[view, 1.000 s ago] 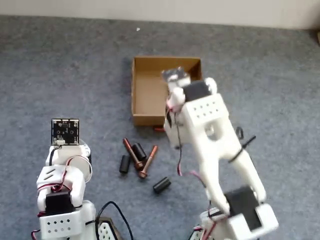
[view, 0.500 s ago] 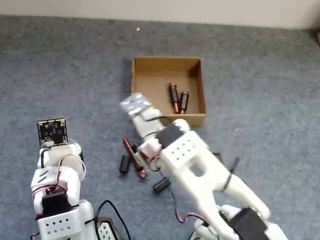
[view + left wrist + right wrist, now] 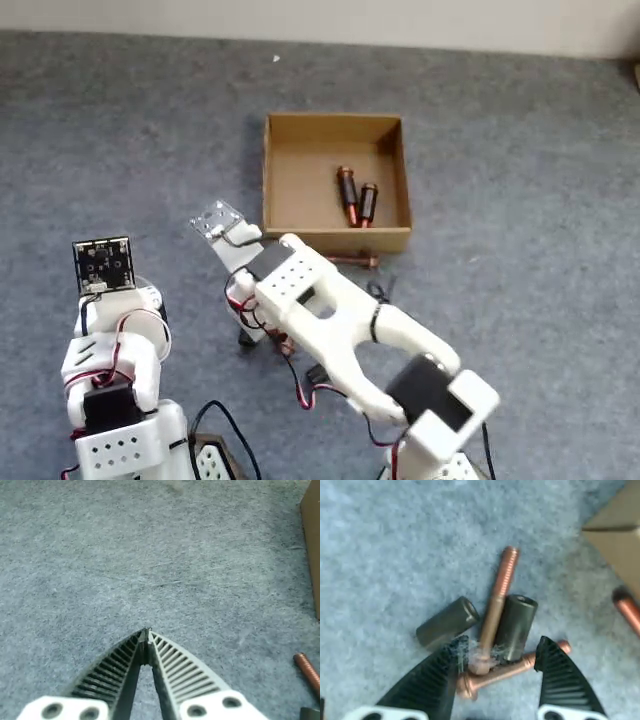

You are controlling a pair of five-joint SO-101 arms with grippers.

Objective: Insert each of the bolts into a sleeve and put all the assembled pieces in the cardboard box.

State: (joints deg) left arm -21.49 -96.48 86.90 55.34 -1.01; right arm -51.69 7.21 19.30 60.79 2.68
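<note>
The cardboard box (image 3: 283,175) holds two bolts with sleeves on them (image 3: 347,197) (image 3: 367,203). One bare copper bolt (image 3: 350,260) lies just in front of the box. My right arm (image 3: 300,290) stretches over the loose pile left of that. My right gripper (image 3: 502,645) is open just above the pile. Between its fingers lie two crossed copper bolts (image 3: 497,597) (image 3: 512,667) and two black sleeves (image 3: 448,621) (image 3: 516,626). My left gripper (image 3: 145,632) is shut on nothing, low over bare carpet at the near left.
Grey carpet covers the whole floor. A box wall (image 3: 312,545) and a bolt end (image 3: 307,672) show in the left wrist view. The box corner (image 3: 615,545) and another bolt (image 3: 626,607) lie beyond the right gripper. A black sleeve (image 3: 247,338) peeks out beside the right arm.
The right arm swung from above the box leftward and down to the loose bolts and sleeves, uncovering the two pieces in the box. The left arm shifted slightly left early on.
</note>
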